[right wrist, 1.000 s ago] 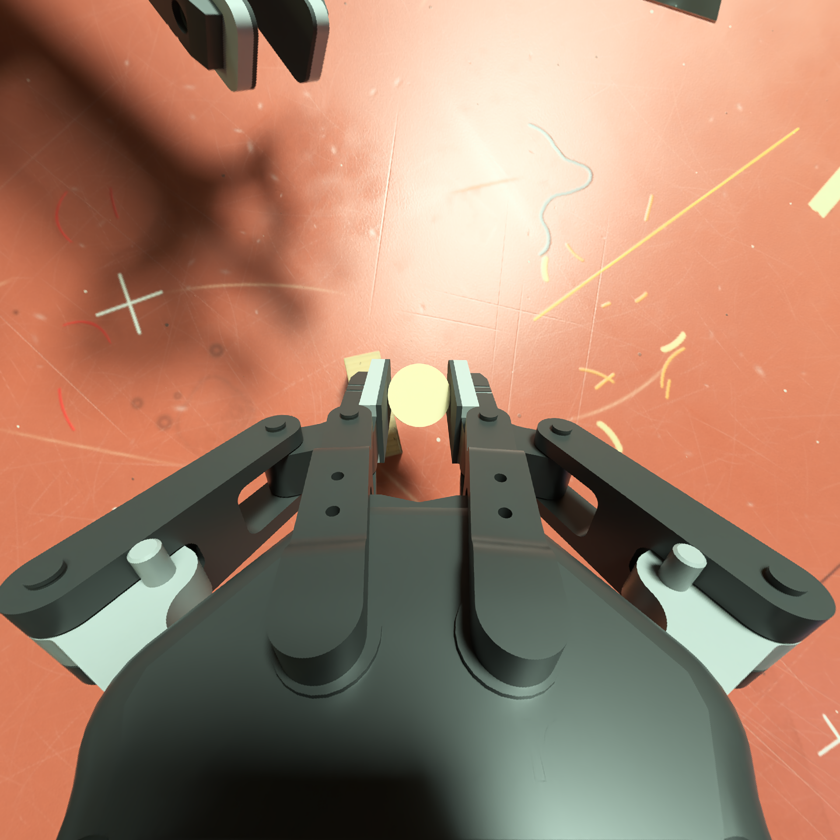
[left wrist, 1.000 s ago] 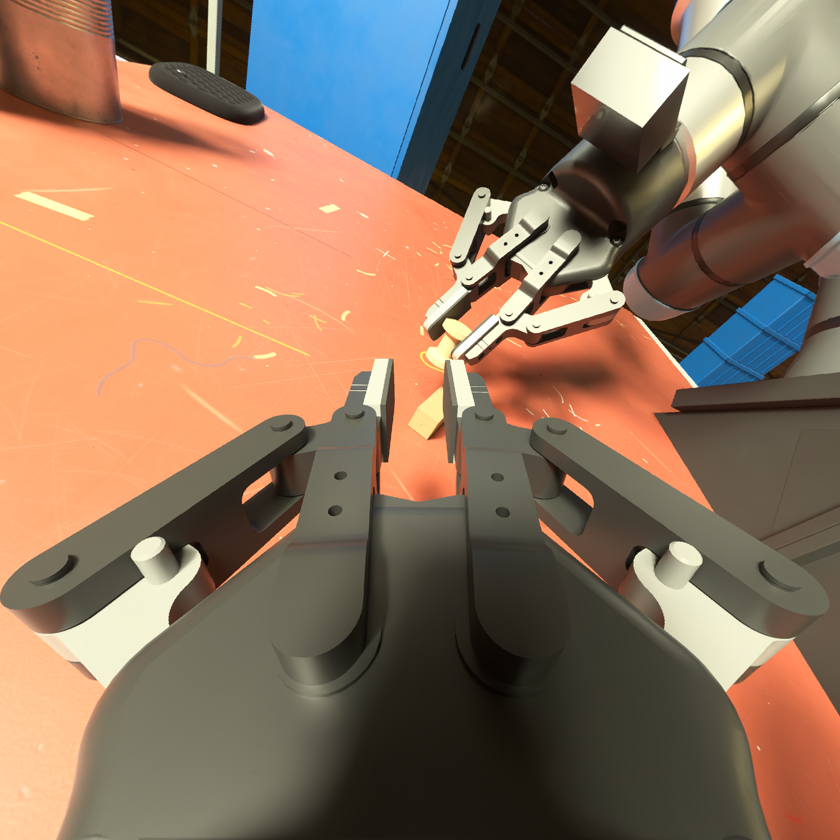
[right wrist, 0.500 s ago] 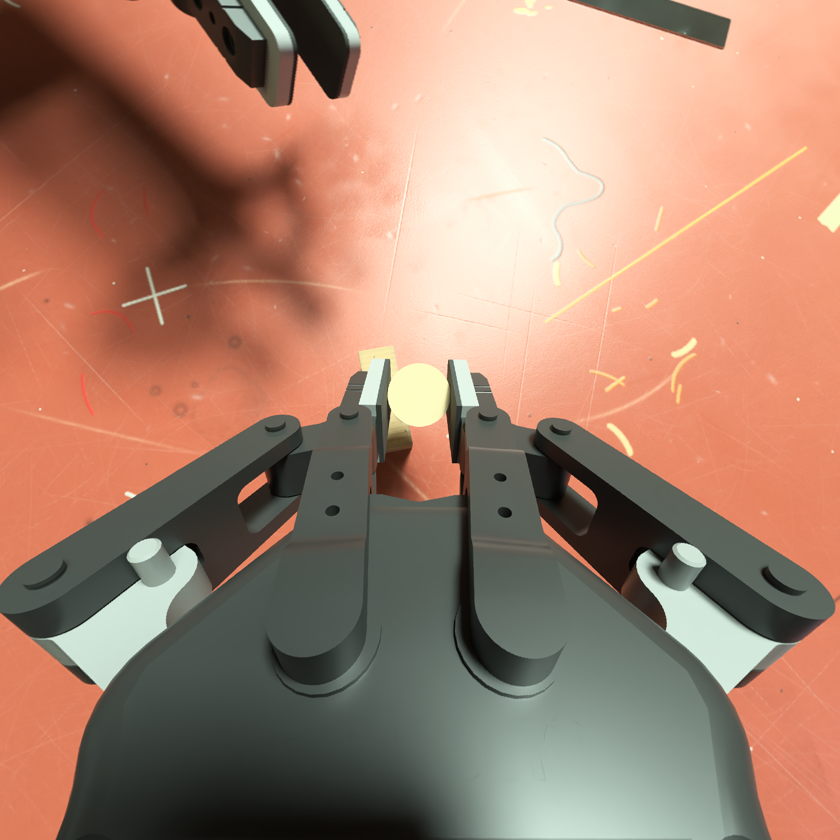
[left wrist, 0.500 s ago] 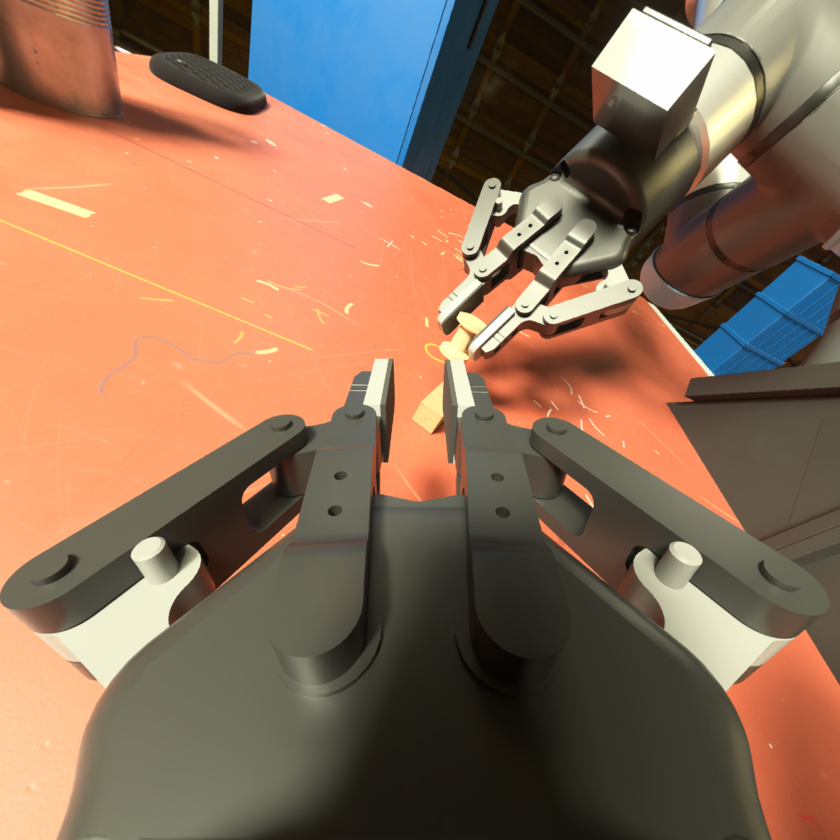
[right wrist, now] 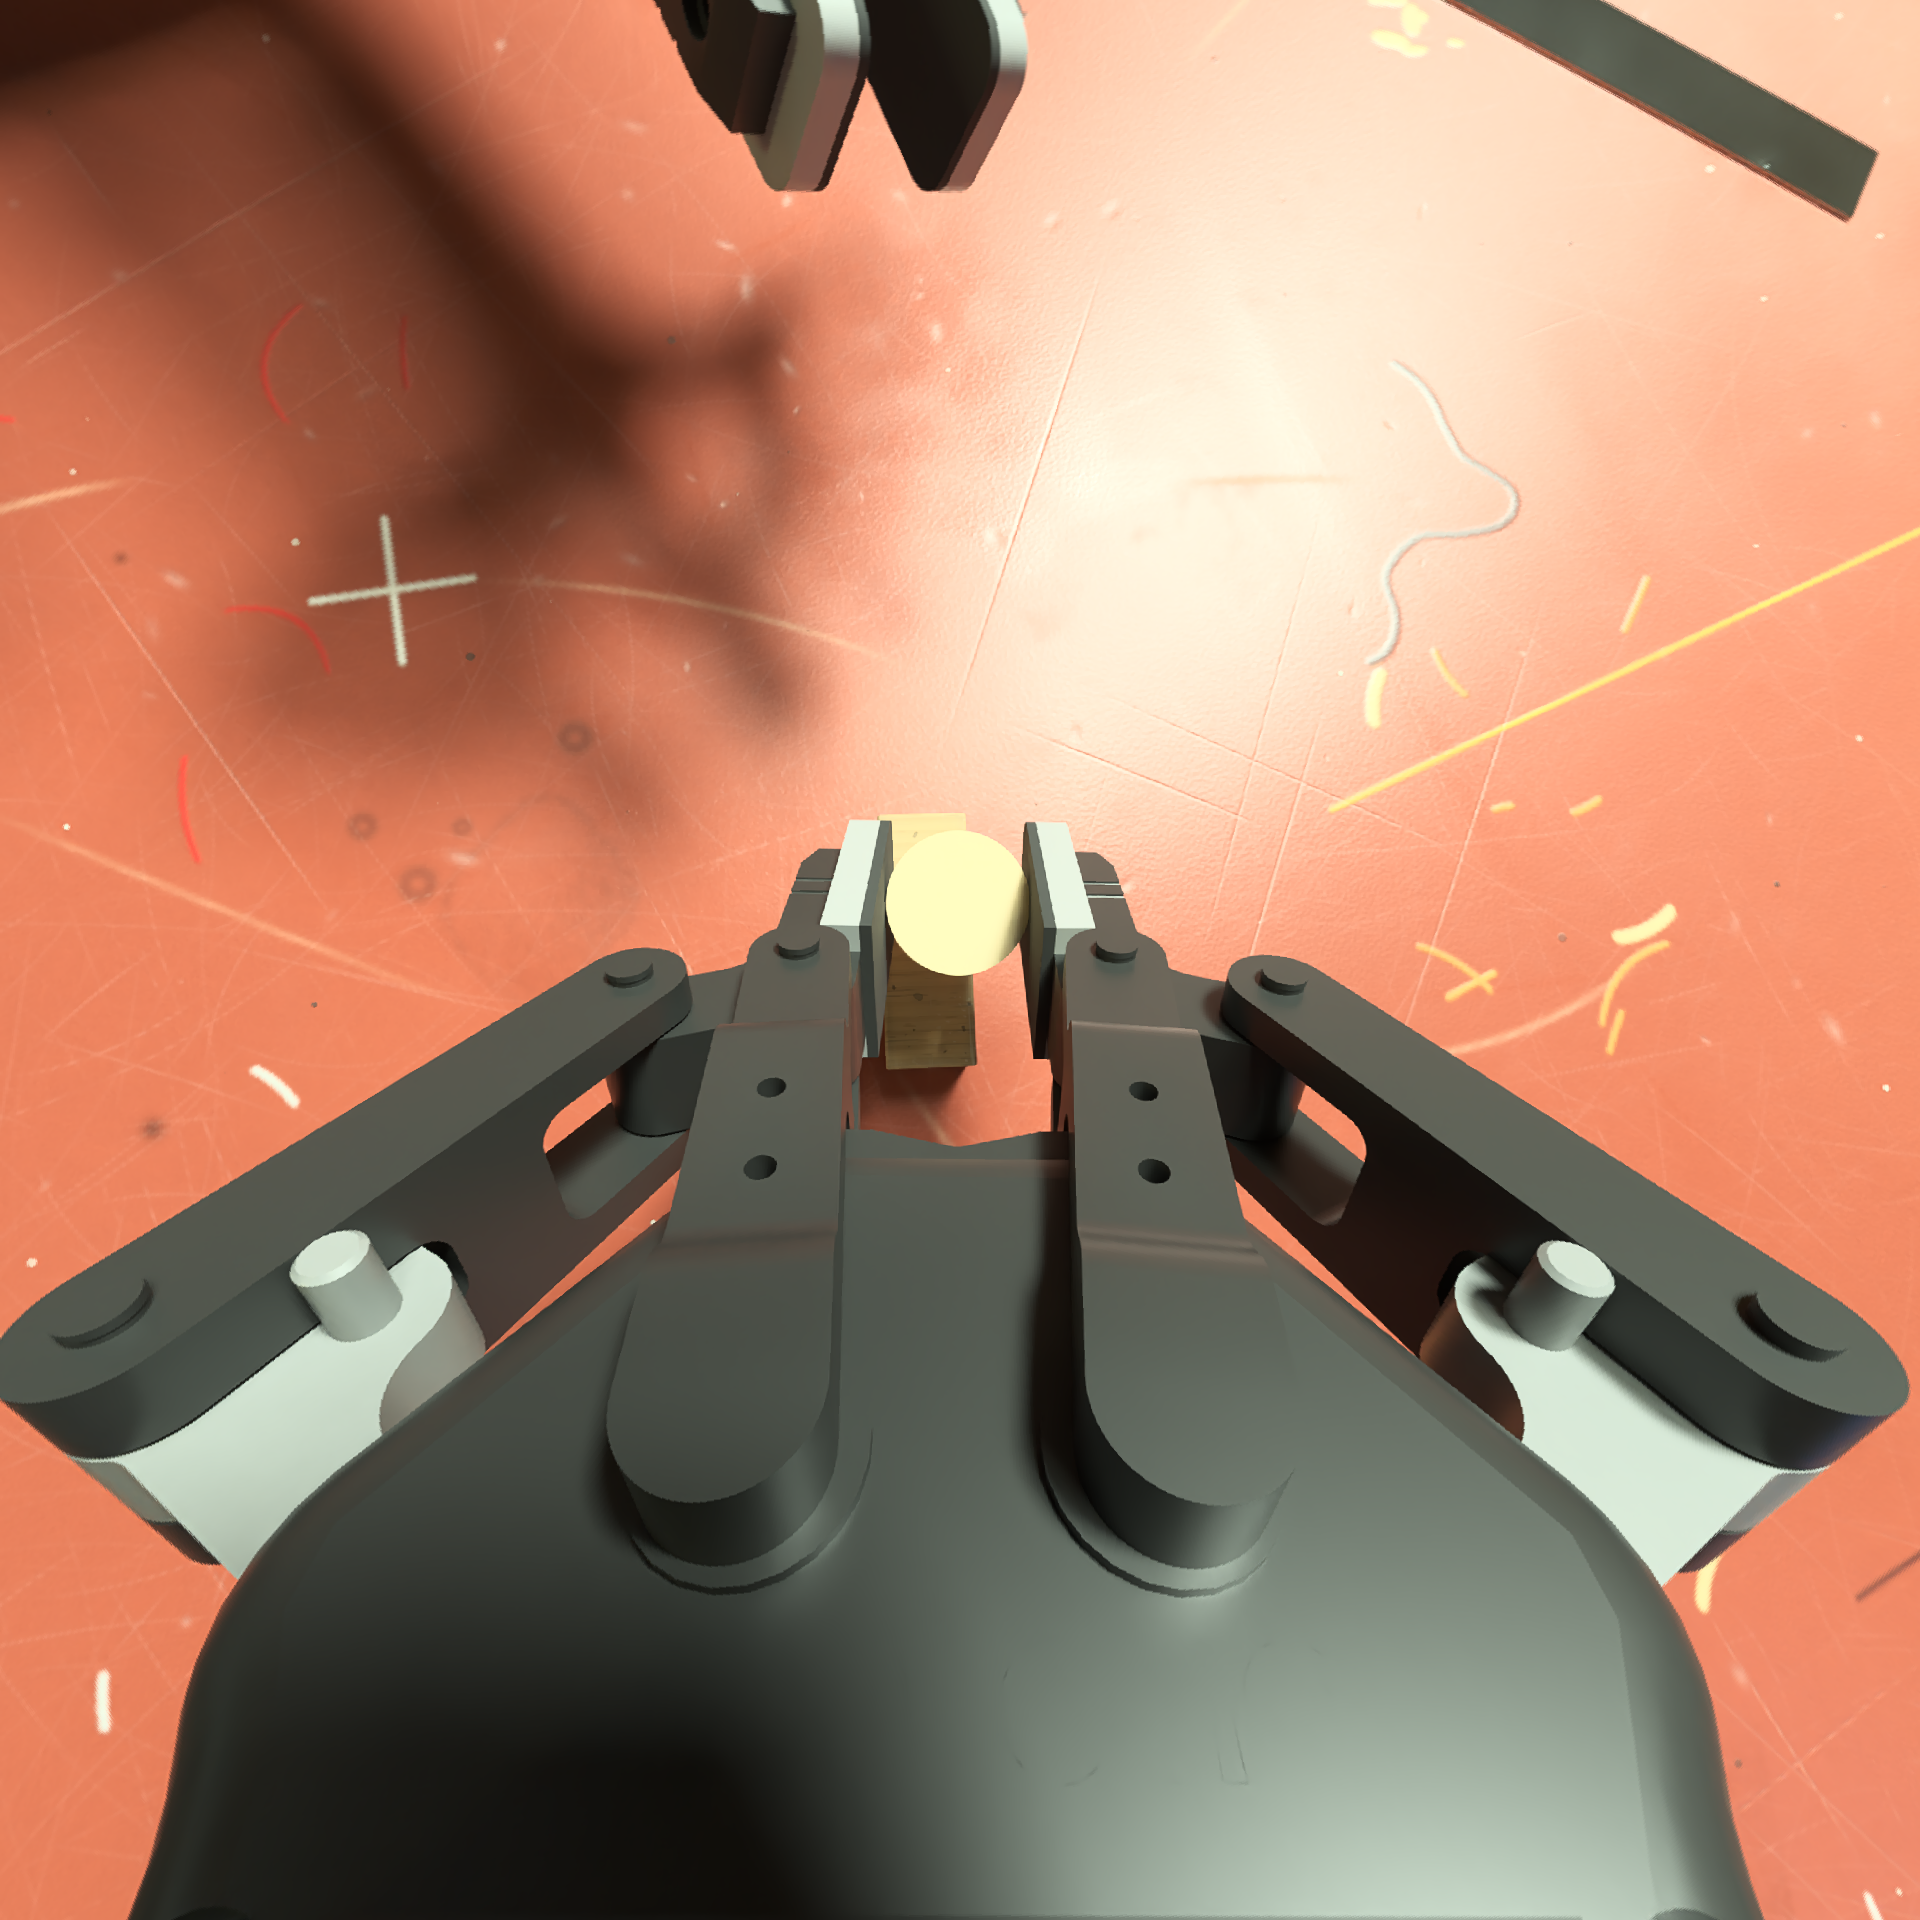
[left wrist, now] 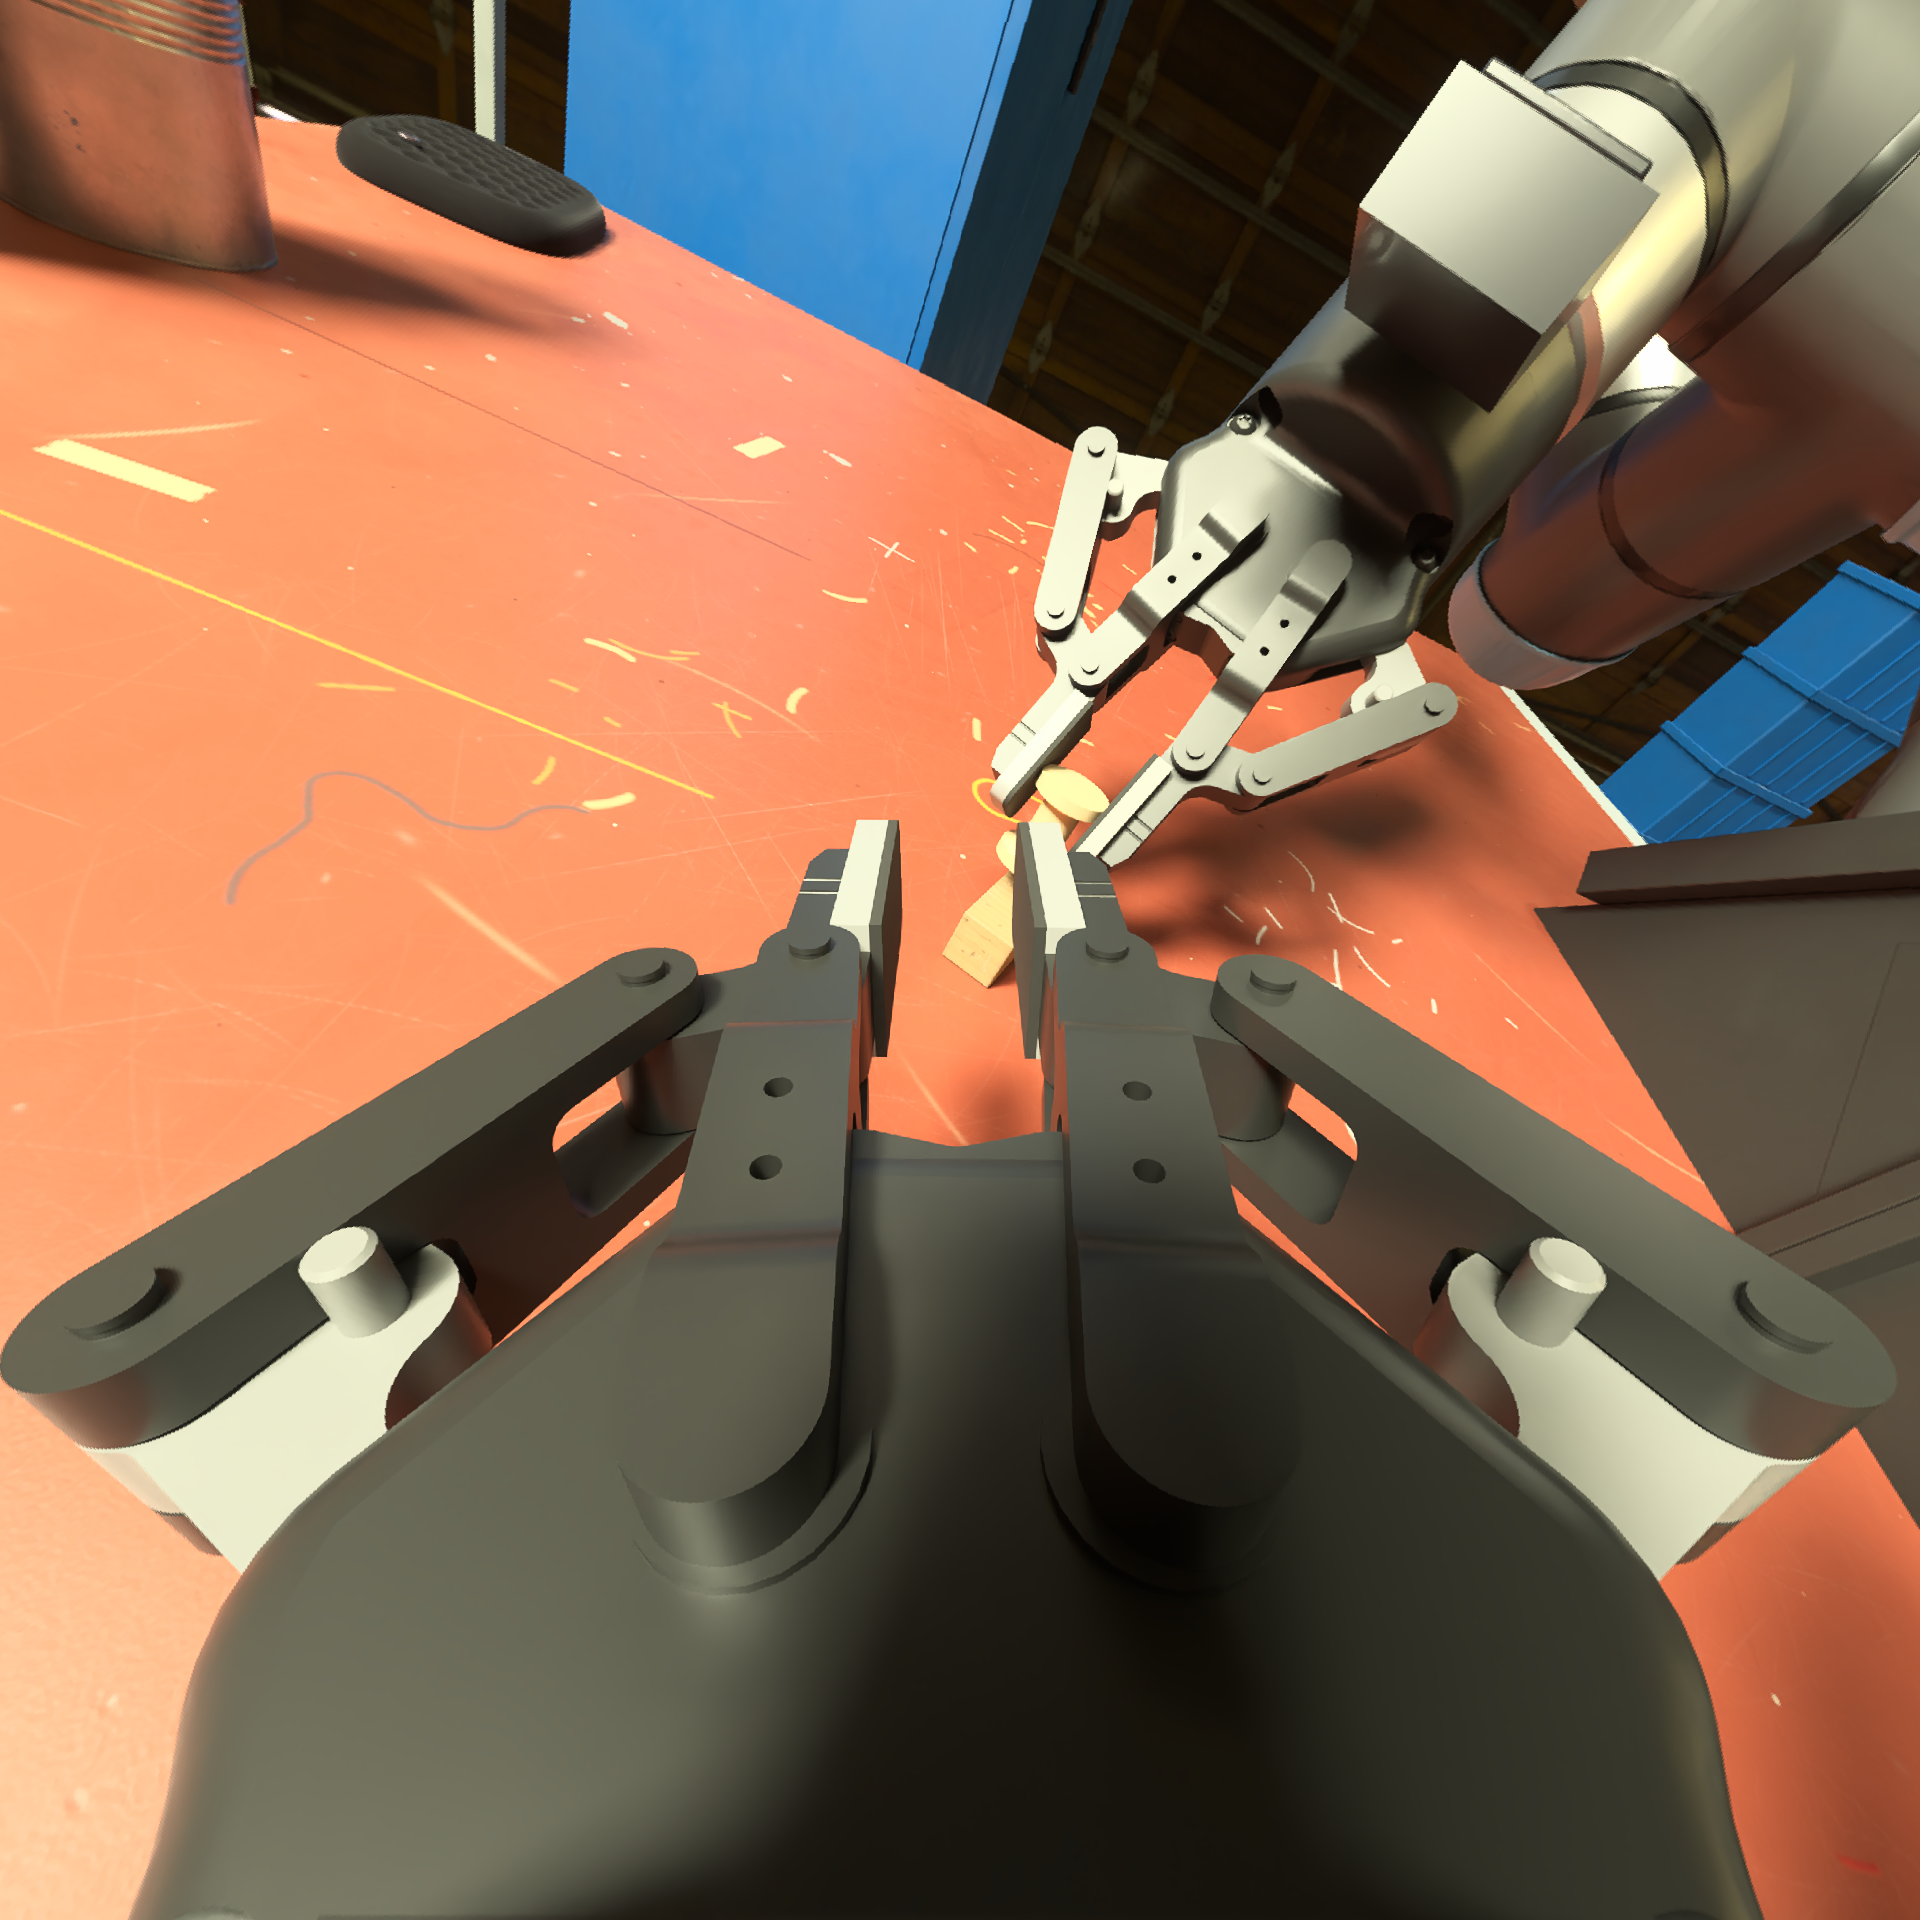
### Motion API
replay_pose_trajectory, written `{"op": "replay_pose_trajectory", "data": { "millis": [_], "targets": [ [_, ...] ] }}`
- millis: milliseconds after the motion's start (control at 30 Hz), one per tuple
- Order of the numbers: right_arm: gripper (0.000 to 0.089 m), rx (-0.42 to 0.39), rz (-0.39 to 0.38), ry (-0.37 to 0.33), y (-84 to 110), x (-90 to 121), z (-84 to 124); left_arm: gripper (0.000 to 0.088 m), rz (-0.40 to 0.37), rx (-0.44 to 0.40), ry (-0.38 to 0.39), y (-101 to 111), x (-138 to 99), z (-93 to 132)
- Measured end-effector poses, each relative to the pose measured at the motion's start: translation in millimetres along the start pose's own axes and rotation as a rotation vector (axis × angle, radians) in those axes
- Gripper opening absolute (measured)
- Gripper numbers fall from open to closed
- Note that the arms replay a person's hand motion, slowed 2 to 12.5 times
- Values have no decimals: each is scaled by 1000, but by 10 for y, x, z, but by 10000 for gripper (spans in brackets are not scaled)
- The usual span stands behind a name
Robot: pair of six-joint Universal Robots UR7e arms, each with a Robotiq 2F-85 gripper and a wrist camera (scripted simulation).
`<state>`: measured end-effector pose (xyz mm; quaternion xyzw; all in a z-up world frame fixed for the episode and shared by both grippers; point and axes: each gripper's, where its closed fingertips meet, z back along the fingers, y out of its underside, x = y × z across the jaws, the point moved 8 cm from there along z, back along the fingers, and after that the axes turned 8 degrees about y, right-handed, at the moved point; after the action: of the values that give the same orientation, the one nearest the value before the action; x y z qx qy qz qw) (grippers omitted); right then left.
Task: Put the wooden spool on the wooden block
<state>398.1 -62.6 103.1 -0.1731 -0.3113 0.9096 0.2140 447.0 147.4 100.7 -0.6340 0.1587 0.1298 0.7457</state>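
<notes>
My right gripper (right wrist: 956, 904) is shut on the wooden spool (right wrist: 956, 902), whose pale round top shows between the pads. The wooden block (right wrist: 928, 1023) lies on the red table right under the spool, partly hidden by it. In the left wrist view the right gripper (left wrist: 1055, 821) holds the spool (left wrist: 1070, 795) just over the far end of the block (left wrist: 982, 935); I cannot tell whether they touch. My left gripper (left wrist: 961, 904) is empty, its pads a narrow gap apart, just short of the block. It also shows at the top of the right wrist view (right wrist: 873, 125).
A metal can (left wrist: 125, 135) and a black oval pad (left wrist: 468, 187) stand at the table's far left. A dark grey box (left wrist: 1766, 1039) sits at the right. A dark bar (right wrist: 1662, 104) lies beyond the left gripper. The table edge (left wrist: 1558, 727) runs behind the right arm.
My right gripper has carried the spool sideways until the block lies under it, between the fingers. The two grippers are now closer together. The left gripper's opening is unchanged.
</notes>
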Motion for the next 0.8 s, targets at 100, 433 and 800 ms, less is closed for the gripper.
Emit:
{"op": "replay_pose_trajectory", "data": {
  "millis": [100, 433, 800],
  "targets": [
    [222, 9, 16, -15, 5, 9, -21, 198, -3, 1, -2, 0, -2, -1],
    [222, 16, 44, -36, 14, 20, -54, 198, -2, 10, -6, 3, 1, -10],
    [222, 33, 43, -38, 43, 30, -77, 199, -1, 21, -8, 8, 6, -20]
  ]
}}
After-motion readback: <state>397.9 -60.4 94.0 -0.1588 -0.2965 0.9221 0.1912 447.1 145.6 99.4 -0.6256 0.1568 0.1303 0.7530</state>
